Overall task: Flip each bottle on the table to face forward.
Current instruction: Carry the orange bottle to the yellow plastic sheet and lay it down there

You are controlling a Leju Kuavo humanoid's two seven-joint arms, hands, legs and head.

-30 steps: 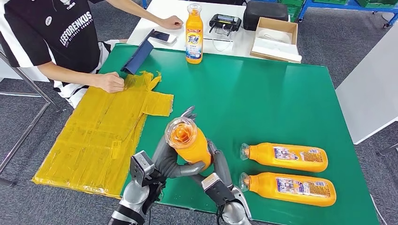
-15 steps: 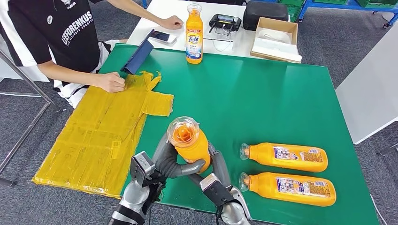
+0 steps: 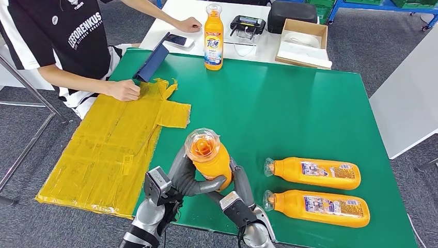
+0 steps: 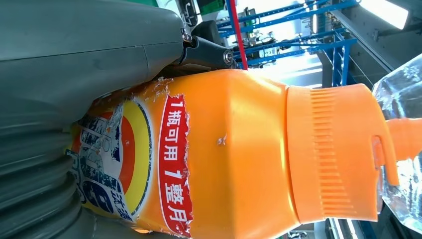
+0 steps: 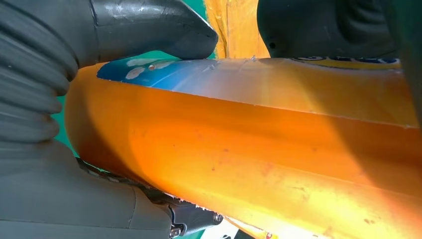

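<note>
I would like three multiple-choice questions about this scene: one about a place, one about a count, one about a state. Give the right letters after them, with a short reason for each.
1. Where does the standing bottle stand?
A. at the far edge of the green mat
B. on the yellow sheet
C. inside the cardboard box

2. How many orange bottles lie flat on the green mat?
A. none
B. two
C. four

3. In what state is the held bottle?
A. lying on its side, untouched
B. gripped by the left hand and right hand, cap end up
C. held by the person

Answers: 1 A, it stands upright at the mat's far edge. 2 B, the upper lying bottle and the lower lying bottle lie side by side. 3 B, fingers of both hands wrap its body.
</note>
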